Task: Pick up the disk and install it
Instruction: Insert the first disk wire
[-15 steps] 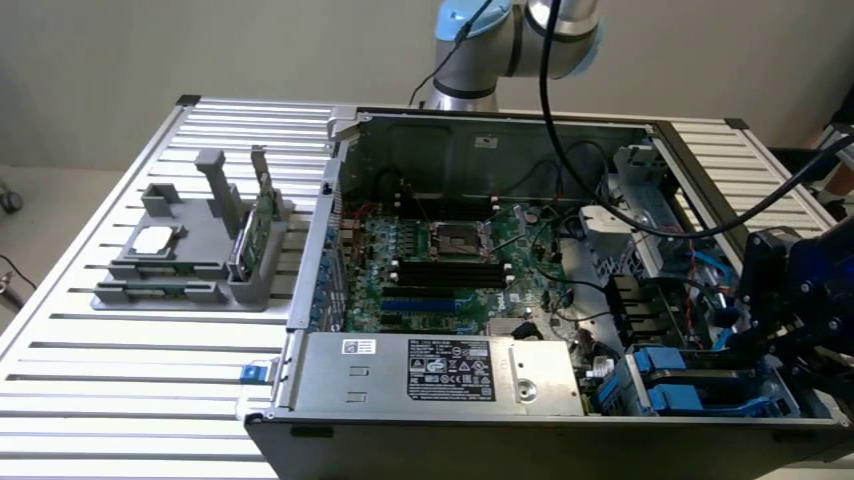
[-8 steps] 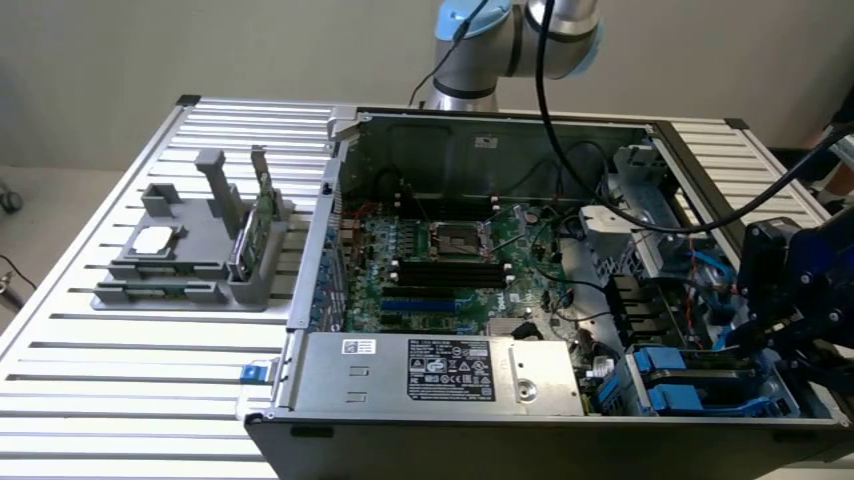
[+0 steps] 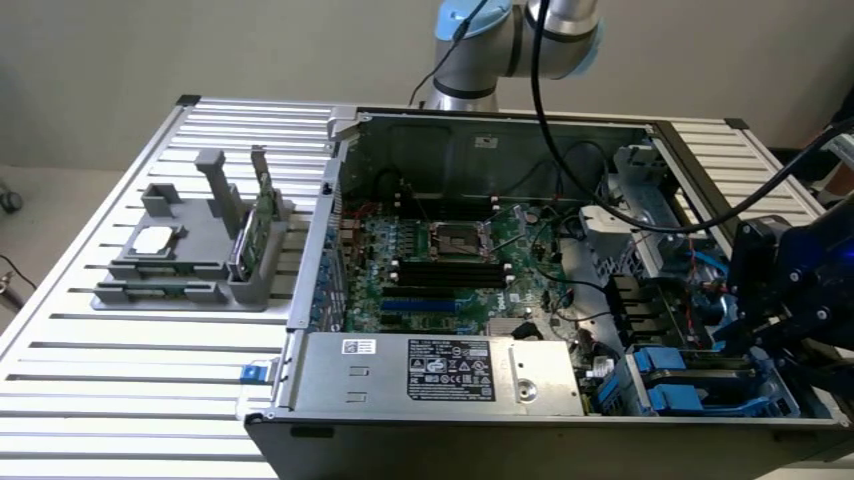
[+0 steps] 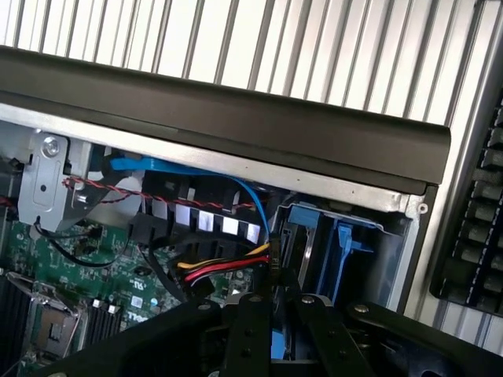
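Wrist view: the gripper (image 4: 275, 339) has its two black fingers (image 4: 248, 330) pressed close together. No disk can be seen in the narrow gap between them. The gripper hangs over the open computer case (image 4: 236, 118), just above the blue drive bay (image 4: 338, 243) at the case's corner. A bundle of red, yellow and black power wires (image 4: 224, 271) runs beside the bay, and a blue data cable (image 4: 173, 169) curves along the case wall. The green motherboard (image 4: 47, 259) lies farther from the gripper.

In the exterior view, the gripper (image 3: 758, 330) stands at the near end of the case (image 3: 334, 200), on the exterior view's right, above the drive bay (image 3: 694, 388). The motherboard (image 3: 441, 260) fills the case floor, with the grey power supply (image 3: 441, 372) at the near edge. A grey parts rack (image 3: 200, 265) sits well apart on the exterior view's left, on the ribbed metal table (image 3: 134, 380).
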